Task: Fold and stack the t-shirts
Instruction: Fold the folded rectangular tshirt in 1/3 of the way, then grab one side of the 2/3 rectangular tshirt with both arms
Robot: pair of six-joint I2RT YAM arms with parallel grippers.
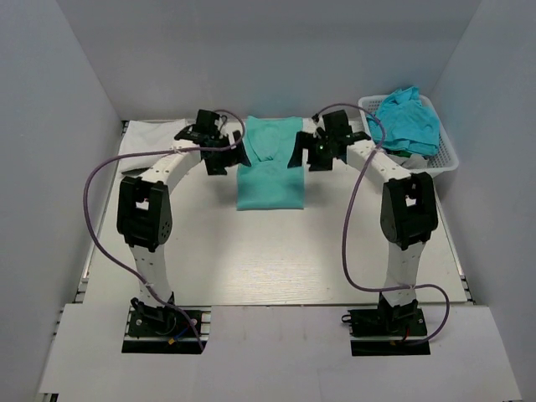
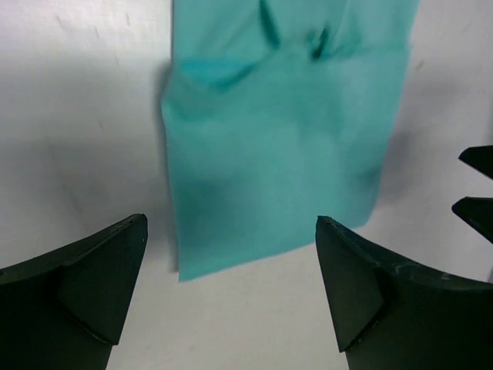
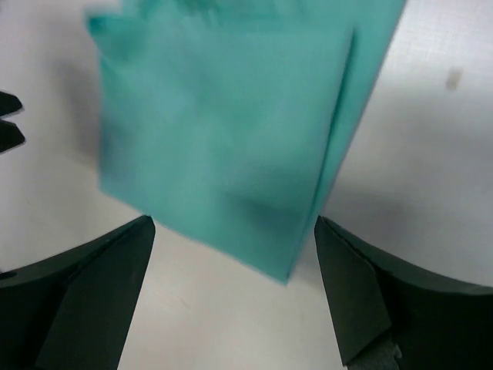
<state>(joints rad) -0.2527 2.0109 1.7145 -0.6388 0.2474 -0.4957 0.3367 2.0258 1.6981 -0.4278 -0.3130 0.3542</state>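
Note:
A teal-green t-shirt [image 1: 270, 163] lies folded into a narrow rectangle at the back middle of the table. My left gripper [image 1: 236, 156] hovers at its left edge and my right gripper [image 1: 299, 154] at its right edge. Both are open and hold nothing. The left wrist view has the shirt [image 2: 285, 139] beyond the open left gripper [image 2: 231, 223]. In the right wrist view the folded shirt [image 3: 223, 131] has its near corner between the spread fingers of the right gripper [image 3: 233, 222]. More turquoise-blue t-shirts [image 1: 408, 122] are heaped in the basket. A white t-shirt [image 1: 155, 138] lies flat at the back left.
A white lattice basket [image 1: 444, 161] stands at the back right corner beside the right arm. Grey walls close in the table on the left, back and right. Purple cables loop out from both arms.

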